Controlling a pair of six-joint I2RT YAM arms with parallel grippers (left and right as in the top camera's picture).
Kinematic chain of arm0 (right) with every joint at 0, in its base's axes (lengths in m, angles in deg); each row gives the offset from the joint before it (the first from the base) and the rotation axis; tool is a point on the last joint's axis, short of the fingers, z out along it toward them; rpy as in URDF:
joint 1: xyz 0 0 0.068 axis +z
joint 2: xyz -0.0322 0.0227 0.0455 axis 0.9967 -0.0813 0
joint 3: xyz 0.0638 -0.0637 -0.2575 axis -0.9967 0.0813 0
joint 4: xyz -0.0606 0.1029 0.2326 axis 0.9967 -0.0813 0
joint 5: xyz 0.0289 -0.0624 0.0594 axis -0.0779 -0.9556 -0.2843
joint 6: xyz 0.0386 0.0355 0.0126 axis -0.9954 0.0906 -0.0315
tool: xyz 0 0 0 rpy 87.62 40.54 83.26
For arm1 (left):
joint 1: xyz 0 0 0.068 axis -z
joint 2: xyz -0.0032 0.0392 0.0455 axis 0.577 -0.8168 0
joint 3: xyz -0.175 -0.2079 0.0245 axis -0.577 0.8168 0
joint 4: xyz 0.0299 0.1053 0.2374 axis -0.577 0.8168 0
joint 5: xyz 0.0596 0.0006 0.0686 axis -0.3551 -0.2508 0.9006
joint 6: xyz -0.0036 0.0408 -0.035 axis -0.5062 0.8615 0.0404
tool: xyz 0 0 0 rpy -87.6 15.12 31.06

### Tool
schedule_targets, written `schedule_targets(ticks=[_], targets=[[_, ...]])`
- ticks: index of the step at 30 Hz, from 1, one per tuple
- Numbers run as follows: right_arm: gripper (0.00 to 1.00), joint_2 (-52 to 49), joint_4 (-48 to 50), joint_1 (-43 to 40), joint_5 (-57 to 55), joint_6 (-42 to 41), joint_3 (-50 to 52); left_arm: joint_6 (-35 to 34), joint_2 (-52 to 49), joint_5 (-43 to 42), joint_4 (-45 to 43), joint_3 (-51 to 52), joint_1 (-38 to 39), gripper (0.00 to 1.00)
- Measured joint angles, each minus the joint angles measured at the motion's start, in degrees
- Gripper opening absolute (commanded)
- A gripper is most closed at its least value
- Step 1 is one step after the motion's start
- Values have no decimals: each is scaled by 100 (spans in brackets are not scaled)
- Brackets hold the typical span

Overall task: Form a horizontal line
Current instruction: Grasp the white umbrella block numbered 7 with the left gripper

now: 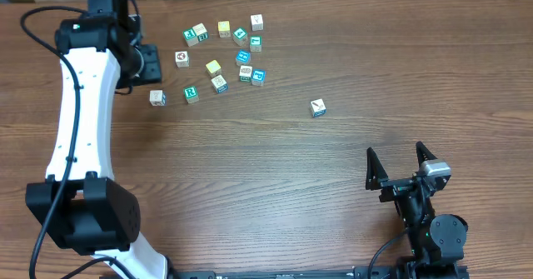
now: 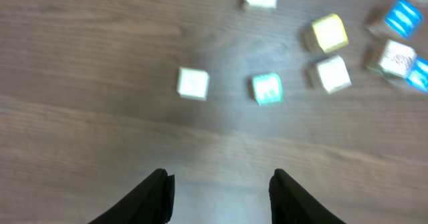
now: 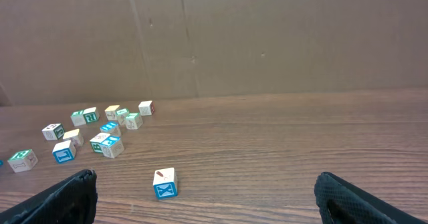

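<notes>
No horizontal line yet: the cubes [image 1: 214, 67] lie loose on the counter [image 1: 250, 187], upper centre of the overhead frame. The left hand [image 2: 219, 177], fingers parted and seemingly empty, hovers near a white cube [image 2: 193, 83]. The right hand [image 1: 395, 150] waits wide open, lower right.

We are looking across a wooden table [image 3: 281, 144] toward a cardboard wall [image 3: 267, 37]. Small lettered cubes [image 3: 100, 134] are lying scattered at left; one blue-X cube [image 3: 164, 183] is sitting nearer, apart from them. Our right gripper [image 3: 214, 200] is showing its dark fingers [image 3: 63, 200] spread wide, gripping nothing.
</notes>
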Motion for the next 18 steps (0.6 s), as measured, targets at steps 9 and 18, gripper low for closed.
schedule_targets(ticks=[9,18], targets=[[100,0,2,2,-2,-4,0,-439,11,98,420,254,1161,55],[100,0,0,2,0,-4,0,-726,11,1097,-424,286,817,69]])
